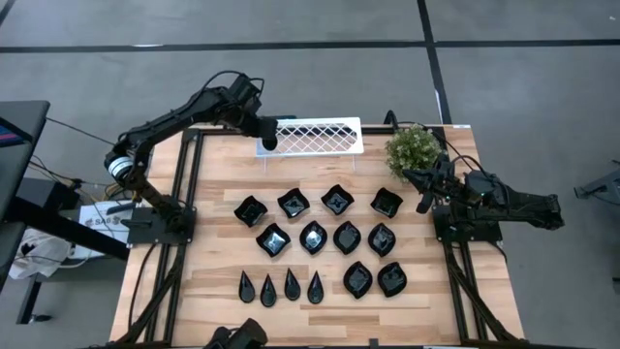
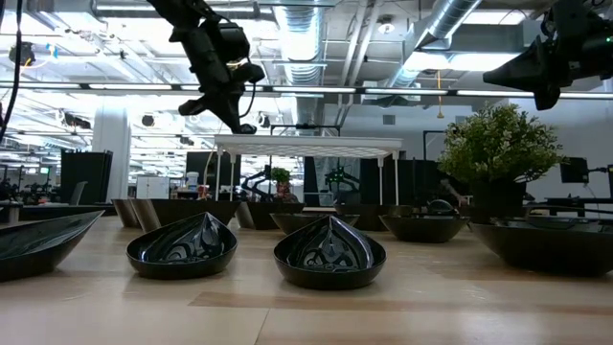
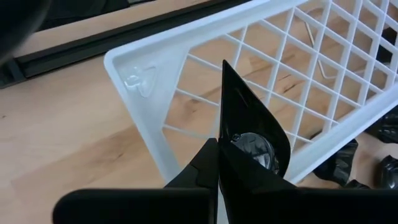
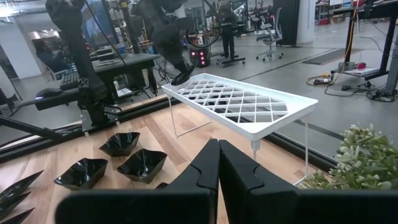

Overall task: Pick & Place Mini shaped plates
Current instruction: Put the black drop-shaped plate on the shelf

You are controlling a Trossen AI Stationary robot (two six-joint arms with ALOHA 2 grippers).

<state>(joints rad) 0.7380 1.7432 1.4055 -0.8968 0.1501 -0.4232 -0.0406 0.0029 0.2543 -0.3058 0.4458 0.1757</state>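
Above the white rack's (image 1: 312,136) nine-o'clock end, the left pincer (image 1: 268,142) pinched a teardrop plate (image 3: 245,121); the right pincer (image 1: 423,204), pressed together, hovered beside the plant (image 1: 414,147).

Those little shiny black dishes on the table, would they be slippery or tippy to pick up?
Probably slippery: the mini shaped plates look glossy and smooth. They seem stiff, not floppy, holding crisp wavy rims. Their low, wide bowls sit flat, so tipping looks unlikely, though a push might slide them across the wooden table.
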